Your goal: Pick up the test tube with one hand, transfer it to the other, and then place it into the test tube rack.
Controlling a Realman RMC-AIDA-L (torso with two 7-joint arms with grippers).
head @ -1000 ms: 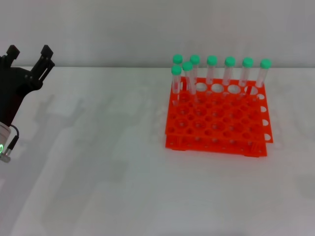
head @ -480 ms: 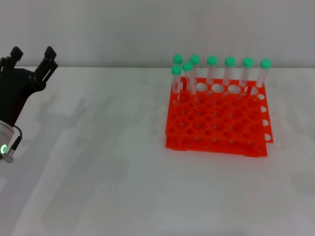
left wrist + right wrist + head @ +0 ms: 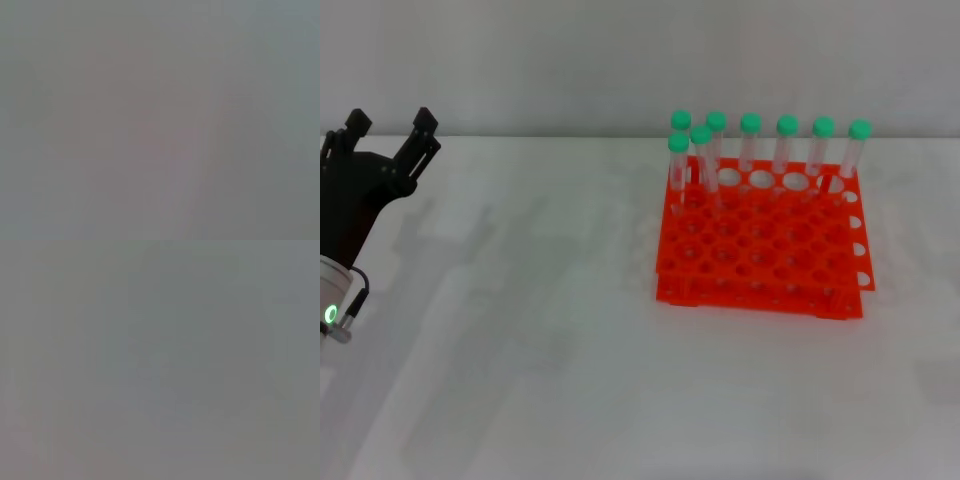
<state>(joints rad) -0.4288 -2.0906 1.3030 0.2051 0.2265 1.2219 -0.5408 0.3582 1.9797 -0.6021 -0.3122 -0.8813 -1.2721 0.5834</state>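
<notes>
A lab bench: test tube rack [image 3: 760, 245] on white table [image 3: 570, 380].

White table [image 3: 570, 380] carries the orange-red test tube rack [image 3: 760, 250]

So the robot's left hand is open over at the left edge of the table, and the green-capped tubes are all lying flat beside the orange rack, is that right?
Not quite. The head view shows the green-capped tubes standing upright in the orange rack, along its far edge, not lying flat beside it. The rest holds: the left hand is open at the table's left edge.
</notes>
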